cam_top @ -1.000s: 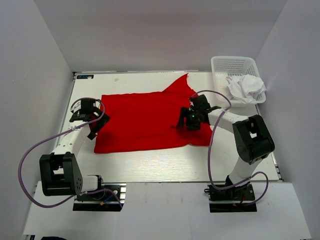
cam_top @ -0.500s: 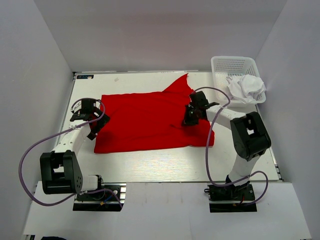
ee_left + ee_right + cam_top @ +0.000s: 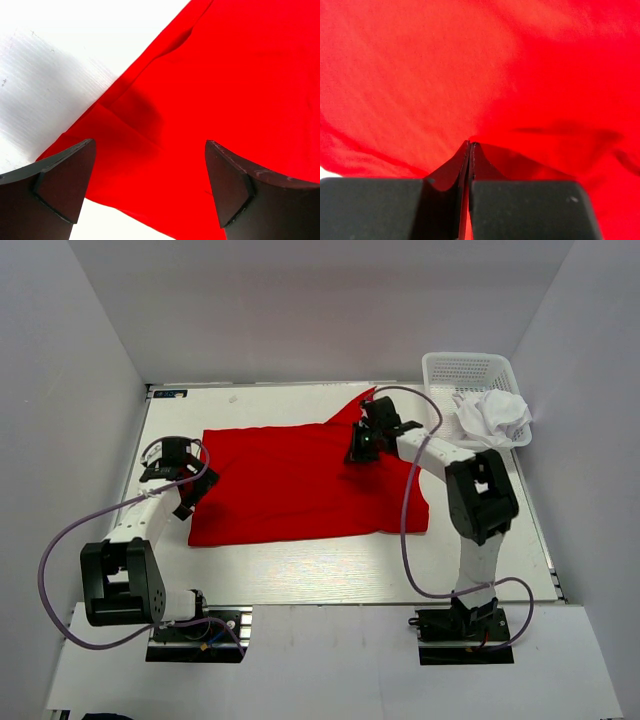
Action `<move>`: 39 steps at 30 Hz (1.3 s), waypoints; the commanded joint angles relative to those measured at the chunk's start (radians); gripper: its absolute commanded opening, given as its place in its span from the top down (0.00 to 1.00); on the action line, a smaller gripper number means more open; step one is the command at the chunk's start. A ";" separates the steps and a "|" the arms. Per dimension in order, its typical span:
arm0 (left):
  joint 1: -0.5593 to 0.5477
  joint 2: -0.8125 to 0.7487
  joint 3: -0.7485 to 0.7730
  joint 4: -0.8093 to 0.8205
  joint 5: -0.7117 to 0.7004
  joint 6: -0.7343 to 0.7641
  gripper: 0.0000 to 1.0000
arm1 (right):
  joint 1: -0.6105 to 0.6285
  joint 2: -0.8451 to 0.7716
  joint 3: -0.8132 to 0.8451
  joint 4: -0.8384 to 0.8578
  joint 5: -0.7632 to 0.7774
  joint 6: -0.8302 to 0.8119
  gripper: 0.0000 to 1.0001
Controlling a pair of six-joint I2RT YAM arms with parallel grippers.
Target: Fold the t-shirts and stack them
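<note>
1. The left gripper [image 3: 178, 476] [image 3: 150, 186] hovers over the left edge of the red t-shirt [image 3: 290, 480] [image 3: 240, 90]. Its jaws are spread wide and hold nothing.
2. The red t-shirt lies spread flat across the middle of the white table [image 3: 300, 570], with one corner poking up at the far right.
3. The right gripper [image 3: 360, 446] [image 3: 470, 148] sits on the shirt's upper right part, its jaws pressed together and pinching a small ridge of red cloth.
4. At the far right, the white t-shirt [image 3: 492, 415] lies crumpled in a white mesh basket [image 3: 470, 361].

Bright, even light; the table [image 3: 100, 25] glares white.
</note>
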 commanded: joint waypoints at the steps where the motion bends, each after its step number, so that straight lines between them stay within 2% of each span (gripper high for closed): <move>1: 0.004 0.005 0.023 0.004 -0.012 0.003 0.00 | 0.024 0.090 0.134 -0.024 -0.004 -0.025 1.00; 3: 0.004 0.014 0.033 -0.005 -0.012 0.003 0.00 | 0.033 0.164 0.249 -0.062 0.025 -0.038 1.00; 4: 0.004 0.014 0.034 -0.005 -0.012 0.003 0.00 | 0.039 0.182 0.283 -0.079 0.042 -0.039 0.87; 5: 0.004 0.014 0.034 -0.016 -0.012 0.003 0.00 | 0.044 0.211 0.317 -0.133 0.063 -0.047 0.61; 6: 0.004 0.023 0.043 -0.016 -0.021 0.003 0.00 | 0.050 0.225 0.387 -0.144 0.077 -0.053 0.52; 8: 0.004 0.023 0.043 -0.016 -0.021 0.003 0.00 | 0.059 0.223 0.409 -0.151 0.094 -0.081 0.35; 9: 0.004 0.023 0.043 -0.016 -0.021 0.003 0.00 | 0.062 0.215 0.407 -0.145 0.113 -0.087 0.32; 11: 0.004 0.023 0.052 -0.016 -0.021 0.003 0.00 | 0.058 0.159 0.362 -0.115 0.137 -0.102 0.12; 12: 0.004 0.023 0.064 -0.004 -0.021 0.003 0.00 | 0.050 0.143 0.339 -0.101 0.157 -0.099 0.10; 14: 0.004 0.032 0.086 0.019 -0.010 0.003 0.00 | 0.047 0.083 0.274 -0.079 0.182 -0.093 0.10; 17: 0.004 0.069 0.162 0.044 -0.001 0.038 0.00 | 0.030 0.057 0.269 -0.085 0.301 -0.090 0.10; 21: 0.004 0.214 0.352 0.044 0.013 0.125 0.00 | -0.014 0.094 0.357 -0.141 0.378 -0.050 0.10; 22: 0.004 0.297 0.397 0.012 -0.018 0.125 0.00 | -0.021 0.101 0.369 -0.139 0.389 -0.042 0.10; 27: 0.013 0.514 0.630 -0.034 -0.115 0.168 0.00 | -0.085 0.230 0.559 -0.151 0.389 -0.050 0.10; 31: 0.013 0.687 0.806 -0.060 -0.124 0.202 0.00 | -0.117 0.351 0.671 -0.101 0.441 -0.084 0.10; 35: 0.013 0.856 1.008 -0.143 -0.147 0.188 0.01 | -0.146 0.440 0.775 0.049 0.410 -0.117 0.10; 39: 0.013 0.959 1.096 -0.152 -0.158 0.188 0.08 | -0.165 0.543 0.846 0.149 0.410 -0.127 0.10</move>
